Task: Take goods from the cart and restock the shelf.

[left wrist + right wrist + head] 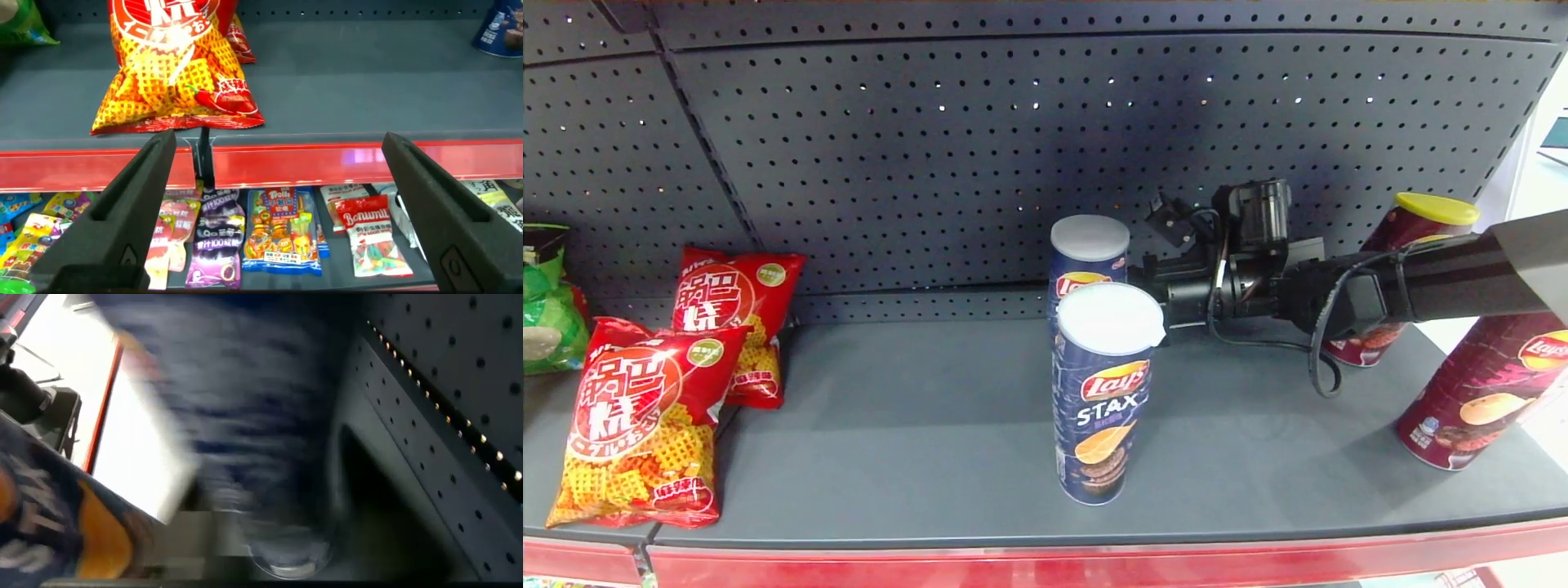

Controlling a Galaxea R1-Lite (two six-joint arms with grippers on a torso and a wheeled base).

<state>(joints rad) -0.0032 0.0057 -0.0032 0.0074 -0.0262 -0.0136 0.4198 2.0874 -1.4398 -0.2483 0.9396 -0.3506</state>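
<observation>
Can point(1101, 408) nearest shelf point(915, 433) edge | upright | long axis vertical | lid point(1109, 317) up

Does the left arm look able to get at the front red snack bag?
Probably yes. The left gripper is open and faces the front red snack bag with nothing between, though it sits about level with the red shelf edge and may need to rise.

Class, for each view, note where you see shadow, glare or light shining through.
Head view: light dots through holes in the back panel, shadow on the shelf beside the front can. Left wrist view: pale sheen on the red shelf edge. Right wrist view: white glare, lit holes.
</observation>
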